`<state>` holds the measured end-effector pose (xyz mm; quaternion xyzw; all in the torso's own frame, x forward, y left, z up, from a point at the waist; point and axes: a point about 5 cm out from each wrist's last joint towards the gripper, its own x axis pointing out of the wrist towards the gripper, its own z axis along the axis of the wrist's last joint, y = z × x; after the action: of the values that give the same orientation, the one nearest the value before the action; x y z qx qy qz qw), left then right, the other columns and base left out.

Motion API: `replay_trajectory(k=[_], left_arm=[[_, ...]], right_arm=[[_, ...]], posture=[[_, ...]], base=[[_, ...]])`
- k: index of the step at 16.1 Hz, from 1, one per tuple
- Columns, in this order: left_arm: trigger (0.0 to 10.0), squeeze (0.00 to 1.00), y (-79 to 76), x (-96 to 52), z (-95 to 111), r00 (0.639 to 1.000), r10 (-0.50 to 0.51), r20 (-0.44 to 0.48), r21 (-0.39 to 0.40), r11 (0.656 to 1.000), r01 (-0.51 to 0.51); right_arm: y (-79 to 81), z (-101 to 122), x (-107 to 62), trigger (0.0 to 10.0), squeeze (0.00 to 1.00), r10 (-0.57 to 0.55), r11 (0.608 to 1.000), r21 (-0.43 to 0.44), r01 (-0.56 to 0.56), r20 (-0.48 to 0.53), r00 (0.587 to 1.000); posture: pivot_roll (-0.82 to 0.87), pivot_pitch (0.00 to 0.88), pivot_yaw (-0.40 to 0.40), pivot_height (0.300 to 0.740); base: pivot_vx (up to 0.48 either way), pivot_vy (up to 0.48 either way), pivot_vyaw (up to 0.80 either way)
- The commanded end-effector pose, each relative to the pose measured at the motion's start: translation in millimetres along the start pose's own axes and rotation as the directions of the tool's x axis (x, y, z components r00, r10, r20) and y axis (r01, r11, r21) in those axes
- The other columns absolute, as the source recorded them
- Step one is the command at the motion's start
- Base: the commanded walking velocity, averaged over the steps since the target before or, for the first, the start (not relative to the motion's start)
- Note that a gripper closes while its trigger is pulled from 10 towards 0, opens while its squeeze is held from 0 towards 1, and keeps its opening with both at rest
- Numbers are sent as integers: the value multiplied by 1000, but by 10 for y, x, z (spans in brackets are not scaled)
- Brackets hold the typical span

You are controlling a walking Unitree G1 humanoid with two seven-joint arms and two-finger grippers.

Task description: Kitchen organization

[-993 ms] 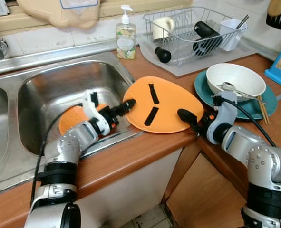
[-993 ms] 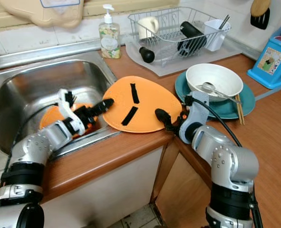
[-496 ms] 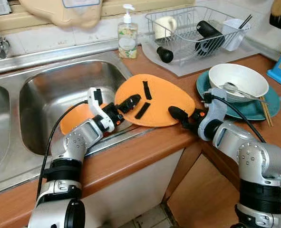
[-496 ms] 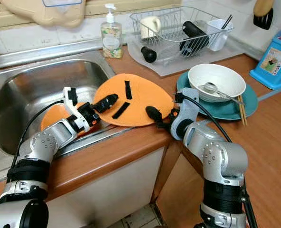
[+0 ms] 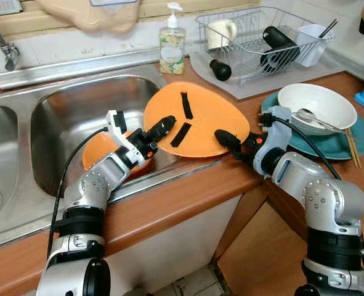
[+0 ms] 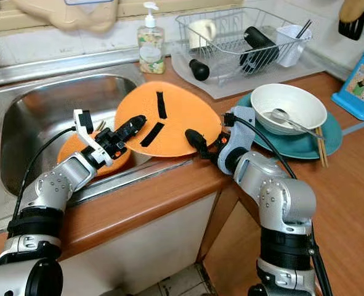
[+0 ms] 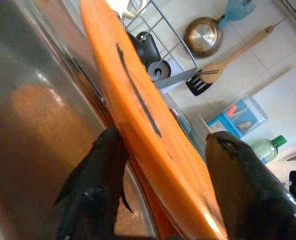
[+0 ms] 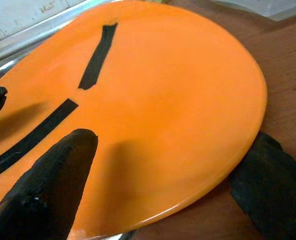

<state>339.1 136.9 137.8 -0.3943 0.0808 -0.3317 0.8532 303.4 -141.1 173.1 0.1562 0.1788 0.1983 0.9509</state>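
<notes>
The orange plate (image 5: pixel 197 120), marked with two black strips, sat tilted over the rim where the sink (image 5: pixel 64 117) met the wooden counter (image 5: pixel 169 203), its far edge raised. The left hand (image 5: pixel 159 127) was open around the plate's sink-side edge: in the left wrist view one finger (image 7: pixel 95 185) lay under the plate and the other over its top face, the upper one clear of it. The right hand (image 5: pixel 226 140) was open around the opposite, counter-side edge, one finger (image 8: pixel 52 185) hovering over the upper face and the other beneath the rim against the counter. Between the two hands the plate spanned the gap, held off the surface on the sink side.

Just behind the left hand, down in the sink, lay a second orange dish (image 5: pixel 98 157). Just beyond the right hand's wrist stood a white bowl (image 5: pixel 317 105) with a spoon in it, resting on a teal plate (image 5: pixel 354 139). Farther off, past the plate, stood a soap bottle (image 5: pixel 171 44) and a wire dish rack (image 5: pixel 262 37).
</notes>
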Motion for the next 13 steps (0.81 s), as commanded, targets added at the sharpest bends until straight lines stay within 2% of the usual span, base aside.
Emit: replay_trajectory(k=[1, 10, 13], left_arm=[[0, 0, -64, 9, 43, 999, -33, 11, 41, 999, 33], [0, 0, -271, -77, 384, 982, -76, 173, 94, 994, 60], [0, 0, -328, -142, 518, 968, -45, 249, 115, 993, 17]], right_arm=[[67, 110, 15, 10000, 0, 35, 999, -33, -34, 39, 999], [205, 404, 37, 10000, 0, 80, 994, -83, -68, 153, 985], [264, 463, 43, 10000, 0, 106, 991, -104, -89, 174, 979]], posture=[[-149, 0, -1, 740], [-136, 0, -17, 740], [-135, 0, -13, 740]], base=[[0, 0, 0], [0, 0, 0], [0, 0, 0]])
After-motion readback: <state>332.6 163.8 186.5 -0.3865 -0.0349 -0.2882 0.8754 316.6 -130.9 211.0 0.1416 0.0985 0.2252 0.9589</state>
